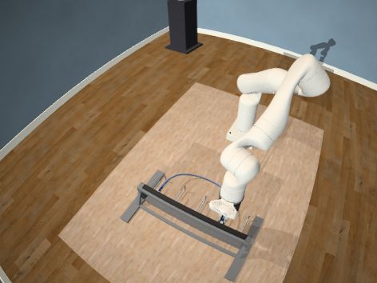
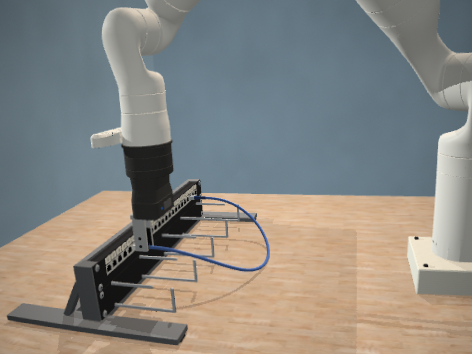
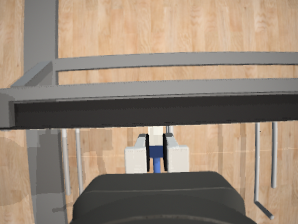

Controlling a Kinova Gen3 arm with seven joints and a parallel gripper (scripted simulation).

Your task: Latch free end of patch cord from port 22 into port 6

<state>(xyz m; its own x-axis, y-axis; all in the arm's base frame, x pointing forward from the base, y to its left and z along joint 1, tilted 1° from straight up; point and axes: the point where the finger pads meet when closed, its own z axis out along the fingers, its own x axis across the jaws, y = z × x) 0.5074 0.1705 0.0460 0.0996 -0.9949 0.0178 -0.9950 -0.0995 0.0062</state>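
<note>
Tool (image 3: 156, 150) on plug (image 3: 156, 151) — labels seemingly unreadable.

plug tip hidden under panel (image 3: 150, 111); port numbers unreadable
</note>
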